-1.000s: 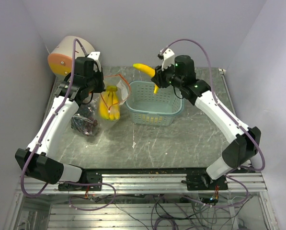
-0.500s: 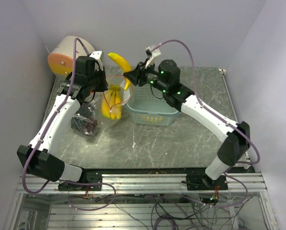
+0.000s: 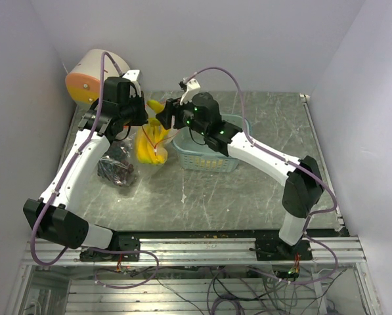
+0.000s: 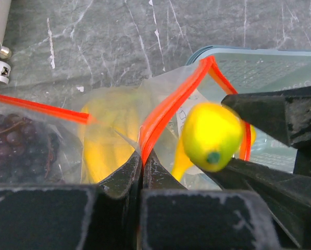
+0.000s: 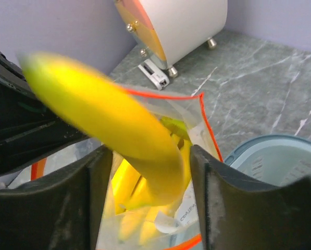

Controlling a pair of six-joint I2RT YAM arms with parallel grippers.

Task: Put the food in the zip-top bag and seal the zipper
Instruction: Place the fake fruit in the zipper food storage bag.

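one blurred yellow banana [image 5: 103, 112] sits between the spread jaws of the right gripper [image 5: 151, 151], over the one zip-top bag [image 4: 168, 101], which holds one banana bunch [image 3: 150, 148]. the left gripper [image 4: 142, 159] pinches its red rim; one dark grape cluster [image 4: 20, 146] lies beside.

walls [image 3: 202, 39]: pale lilac | table [image 3: 248, 197]: grey veined marble | front: aluminium rails [image 3: 202, 246]

The banana [image 5: 108, 125] is bright yellow; the clear bag [image 4: 145, 91] carries a red-orange zip strip. The grapes [image 4: 20, 140] are dark purple, the basket [image 3: 212, 163] pale teal, the table [image 3: 248, 197] grey-green with white veins.
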